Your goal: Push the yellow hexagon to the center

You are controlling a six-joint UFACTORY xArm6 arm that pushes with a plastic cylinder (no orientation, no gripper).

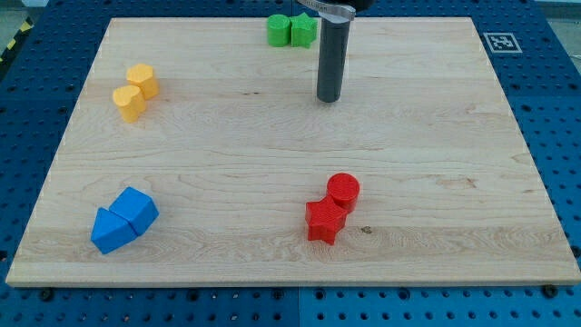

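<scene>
**A:** Though hard to tell from its neighbour, take the small plastic yellow hexagon (142, 81) to be the farther of the yellow pair. Sits far left on the pale wooden board (227, 163), touching the nearer yellow block (129, 103).

**B:** Agreed, as a judgement only. And my tip (329, 98)?

**A:** Well apart to the right, beyond the centre, just this side of two green blocks (302, 30). Bare dark rod, no jaws to open, holding nothing.

**B:** So swing round behind first?

**A:** Yes. Come in on the far-left face, aim at the board's middle, push slowly through the block's centre. Avoid clipping the neighbour and dragging both along.
</scene>
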